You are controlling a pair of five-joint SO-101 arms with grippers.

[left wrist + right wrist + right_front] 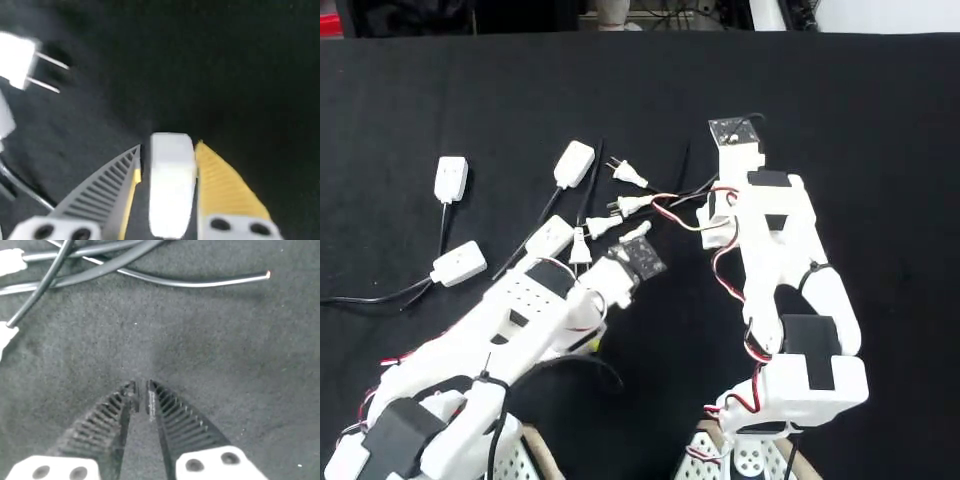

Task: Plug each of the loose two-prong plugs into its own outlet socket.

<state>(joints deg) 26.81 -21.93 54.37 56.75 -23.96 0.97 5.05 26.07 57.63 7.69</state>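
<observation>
Slippage is the main worry: the left gripper (167, 146) has its jaws partly open around a white plug (171, 185), prongs hidden, below and left of centre in the high view. Pushed into the socket (548, 235) to its left, the plug could twist, or that loose socket could skid across the desk (880, 120). The right gripper (141, 390), jaws nearly together and empty, hovers upper right of centre, bracing nothing.

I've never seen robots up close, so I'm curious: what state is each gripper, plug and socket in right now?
left gripper, partly open around a white piece, possibly a plug.
right gripper, shut, holding nothing.
two-prong plugs, lying loose on the black table, unplugged.
outlet sockets, nothing plugged in.
</observation>
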